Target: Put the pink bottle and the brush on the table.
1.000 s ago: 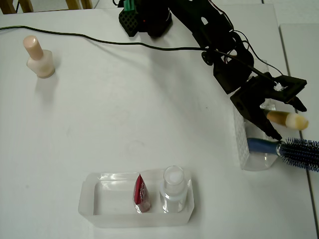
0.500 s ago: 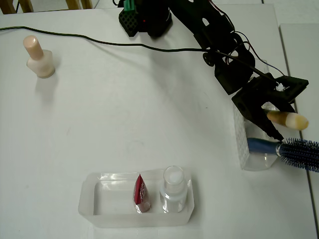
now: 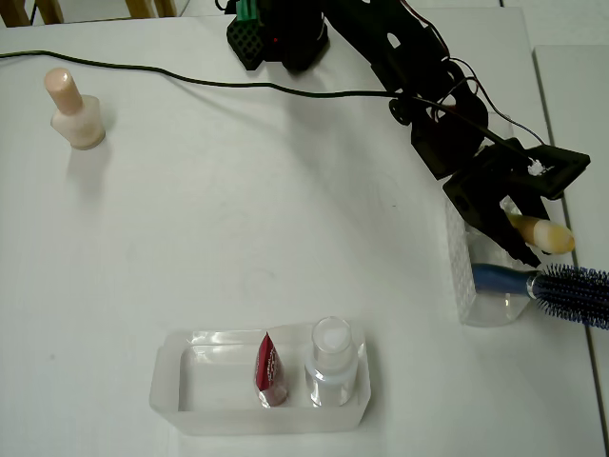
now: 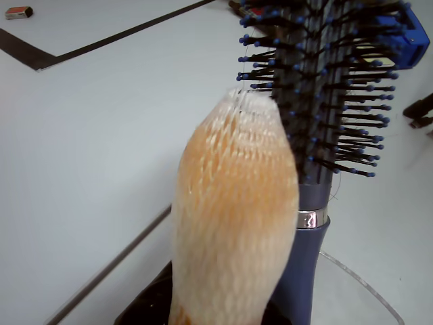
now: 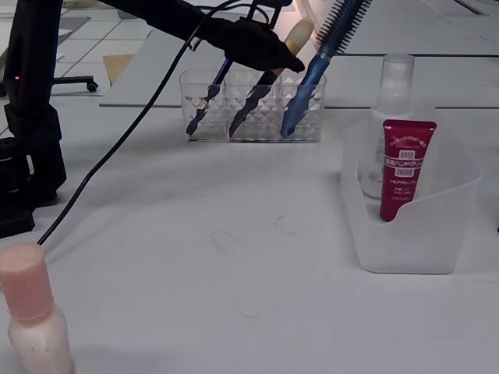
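Pink bottle [image 3: 72,111] stands at table [image 3: 238,219] far-left corner, done. Brush [image 3: 540,233] sits in the clear holder [image 3: 464,286] at right edge, beside hairbrush [image 3: 557,283]. Gripper [image 3: 514,224] jaws straddle its handle; pinch uncertain. Next, likely: close, lift straight up.

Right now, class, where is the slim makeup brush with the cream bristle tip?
In the overhead view, the slim makeup brush stands at the right edge in the clear faceted holder, beside the blue-handled hairbrush, with the black claw around it.
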Controlling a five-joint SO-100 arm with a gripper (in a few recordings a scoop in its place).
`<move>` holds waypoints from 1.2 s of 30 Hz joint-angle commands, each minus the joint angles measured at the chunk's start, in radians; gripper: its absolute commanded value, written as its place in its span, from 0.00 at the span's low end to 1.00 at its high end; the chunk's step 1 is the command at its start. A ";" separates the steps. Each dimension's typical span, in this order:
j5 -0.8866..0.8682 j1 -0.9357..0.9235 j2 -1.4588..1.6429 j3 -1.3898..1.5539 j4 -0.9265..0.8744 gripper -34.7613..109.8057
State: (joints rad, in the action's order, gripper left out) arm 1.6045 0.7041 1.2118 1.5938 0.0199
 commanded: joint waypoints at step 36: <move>-0.008 -0.023 0.537 -0.040 -0.281 0.24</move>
State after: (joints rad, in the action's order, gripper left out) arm 1.5923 0.6765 1.6398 1.5938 -0.2424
